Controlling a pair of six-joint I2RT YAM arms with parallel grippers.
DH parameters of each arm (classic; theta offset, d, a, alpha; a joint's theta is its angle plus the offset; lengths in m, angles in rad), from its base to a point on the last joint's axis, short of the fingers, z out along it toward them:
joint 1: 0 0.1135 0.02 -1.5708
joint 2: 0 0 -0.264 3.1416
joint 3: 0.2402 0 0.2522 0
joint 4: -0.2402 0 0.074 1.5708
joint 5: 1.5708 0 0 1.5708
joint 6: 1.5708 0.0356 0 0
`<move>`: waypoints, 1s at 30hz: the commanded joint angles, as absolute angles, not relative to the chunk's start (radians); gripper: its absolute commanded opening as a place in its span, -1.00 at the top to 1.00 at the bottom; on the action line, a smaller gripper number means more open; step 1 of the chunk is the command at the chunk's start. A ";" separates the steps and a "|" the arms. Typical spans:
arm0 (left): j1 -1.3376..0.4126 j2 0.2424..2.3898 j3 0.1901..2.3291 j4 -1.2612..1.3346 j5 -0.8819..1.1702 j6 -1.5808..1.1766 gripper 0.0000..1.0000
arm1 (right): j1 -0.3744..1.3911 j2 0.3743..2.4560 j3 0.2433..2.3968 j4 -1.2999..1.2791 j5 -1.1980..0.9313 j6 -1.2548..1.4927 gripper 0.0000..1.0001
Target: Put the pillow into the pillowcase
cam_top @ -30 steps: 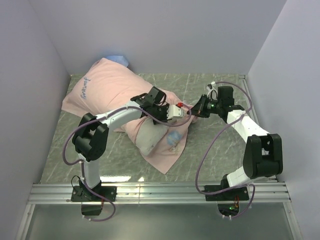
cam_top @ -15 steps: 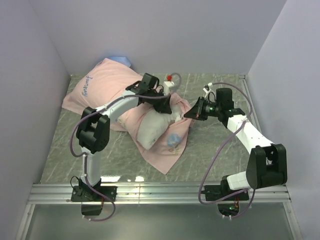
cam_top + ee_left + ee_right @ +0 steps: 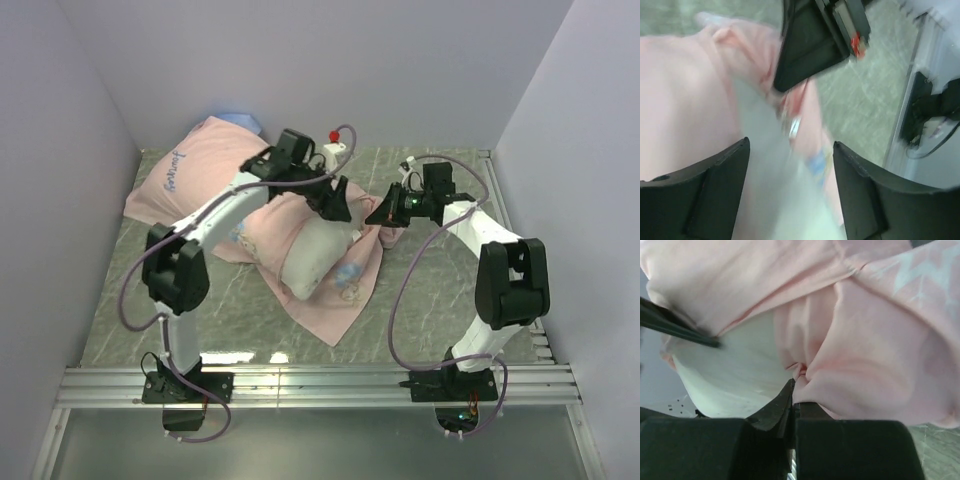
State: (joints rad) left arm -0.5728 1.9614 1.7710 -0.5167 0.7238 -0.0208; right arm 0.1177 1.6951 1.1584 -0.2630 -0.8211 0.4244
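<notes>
The pillow (image 3: 308,258) is only partway in. Its white end pokes out of the pillowcase (image 3: 205,170) mouth on the side nearest the arm bases, and the rest of the case lies spread out to the left, over the pillow's covered part.

The right gripper (image 3: 794,385) is pinched tight on the pink hem just right of the pillow. The left gripper (image 3: 335,200) hangs over the pillow's top with jaws wide, and it looks empty, though its wrist view is blurry.

My worry is that only one spot of the hem is held, so a tug could let the mouth slide back off the pillow. The left one could also grab case and pillow together and pin them.

A loose flap (image 3: 335,310) lies under the pillow's near end on the table (image 3: 430,290), and a purple cable (image 3: 408,290) loops to the pillow's right. That white end of the pillow is what's left to cover.
</notes>
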 commanded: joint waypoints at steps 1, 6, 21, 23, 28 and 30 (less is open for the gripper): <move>-0.529 1.784 1.855 -0.866 0.634 0.285 -0.47 | 0.107 1.681 1.221 -0.227 -0.862 0.428 1.00; -0.595 1.697 1.748 -0.974 0.384 0.512 -0.48 | 0.107 1.703 1.241 -0.242 -0.867 0.425 1.00; -0.804 1.988 1.646 -0.678 -0.134 0.310 0.06 | 0.100 1.821 1.488 -0.373 -0.779 0.356 1.00; -0.779 2.046 1.713 -0.715 0.014 0.255 0.60 | 0.101 1.828 1.482 -0.386 -0.753 0.353 1.00; -0.692 2.080 1.792 -0.746 0.375 0.141 0.99 | 0.086 1.809 1.404 -0.466 -0.589 0.340 0.43; -0.669 2.079 1.793 -0.732 0.502 0.115 0.99 | 0.077 1.783 1.362 -0.462 -0.531 0.351 -0.12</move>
